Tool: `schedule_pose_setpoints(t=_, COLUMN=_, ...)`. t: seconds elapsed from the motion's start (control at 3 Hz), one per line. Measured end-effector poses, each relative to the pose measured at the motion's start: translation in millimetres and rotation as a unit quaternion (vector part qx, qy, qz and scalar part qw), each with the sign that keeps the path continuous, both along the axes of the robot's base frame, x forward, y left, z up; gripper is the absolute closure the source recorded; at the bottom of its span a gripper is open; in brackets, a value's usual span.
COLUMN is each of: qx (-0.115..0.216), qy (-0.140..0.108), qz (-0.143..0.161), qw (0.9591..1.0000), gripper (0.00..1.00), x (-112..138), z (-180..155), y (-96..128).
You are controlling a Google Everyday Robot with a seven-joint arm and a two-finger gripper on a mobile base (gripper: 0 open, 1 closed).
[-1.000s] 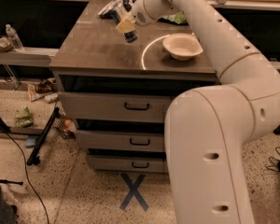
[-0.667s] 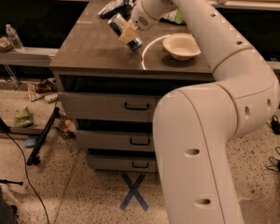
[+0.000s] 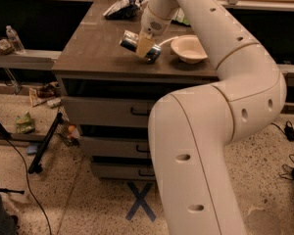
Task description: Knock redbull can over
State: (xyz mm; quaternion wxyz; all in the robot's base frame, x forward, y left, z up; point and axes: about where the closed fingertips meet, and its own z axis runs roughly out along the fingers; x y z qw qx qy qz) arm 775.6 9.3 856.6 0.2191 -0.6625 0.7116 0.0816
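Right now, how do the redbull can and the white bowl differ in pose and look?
The redbull can lies tilted, nearly on its side; the white bowl stands upright. The can is slim, shiny silver and blue; the bowl is wide and plain white. The gripper is at the can, apart from the bowl. Both are at the cabinet top.

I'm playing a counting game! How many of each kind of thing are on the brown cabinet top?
Cans: 1, the redbull can, tilted, at the claw.
Bowls: 1, the white bowl.
Bags: 1, the bag at the back.
Green things half hidden by the arm: 1.
Total: 4.
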Motion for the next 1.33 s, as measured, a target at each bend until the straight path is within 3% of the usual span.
schedule_pose_setpoints(t=0.33, qx=-0.025, qy=0.006, qz=0.014, qw=0.9996, gripper=0.74, x=-3.7, z=-6.5, y=0.1)
schedule_pose_setpoints(t=1.33, qx=-0.018, qy=-0.003, qz=0.013, qw=0.9998, gripper=0.0, x=2.9, z=-6.4, y=8.1)
